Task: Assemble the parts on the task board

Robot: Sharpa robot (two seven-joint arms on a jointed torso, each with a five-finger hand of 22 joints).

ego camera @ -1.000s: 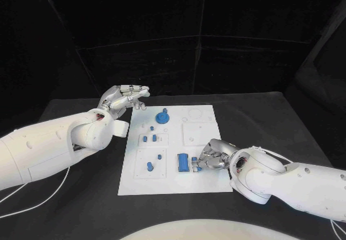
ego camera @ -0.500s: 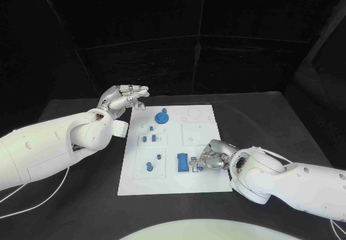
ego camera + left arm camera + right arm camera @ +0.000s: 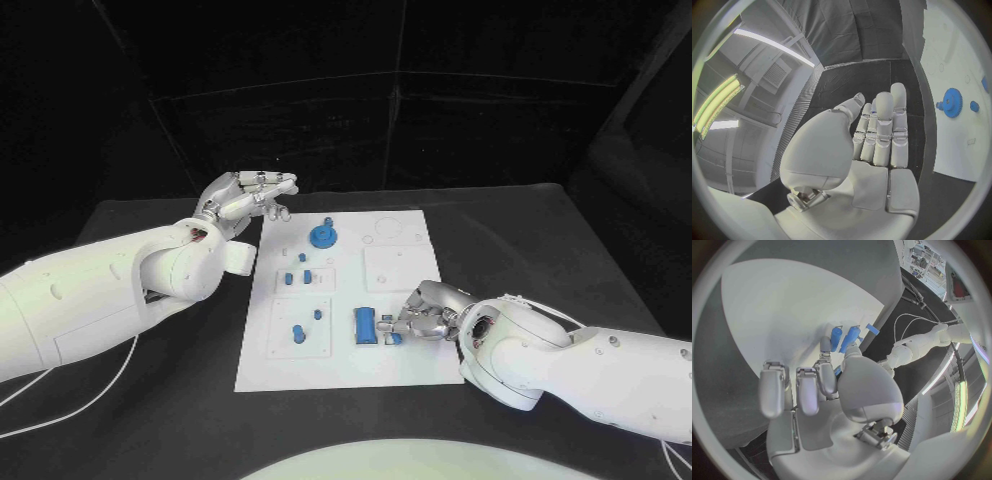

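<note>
Parts on the board [image 3: 392, 365] mid-desk, one being worked by the right hand [image 3: 420, 314].

A small blue piece [image 3: 389, 328] beside the long block [image 3: 365, 325] is touched by the right fingers [image 3: 825, 346], seemingly to seat it; whether it is actually pinched cannot be told. The left hand [image 3: 248, 194] is kept off the board's far corner, fingers curled in on nothing, likely to leave the gear [image 3: 326, 235] and pegs [image 3: 297, 277] unobstructed.
</note>
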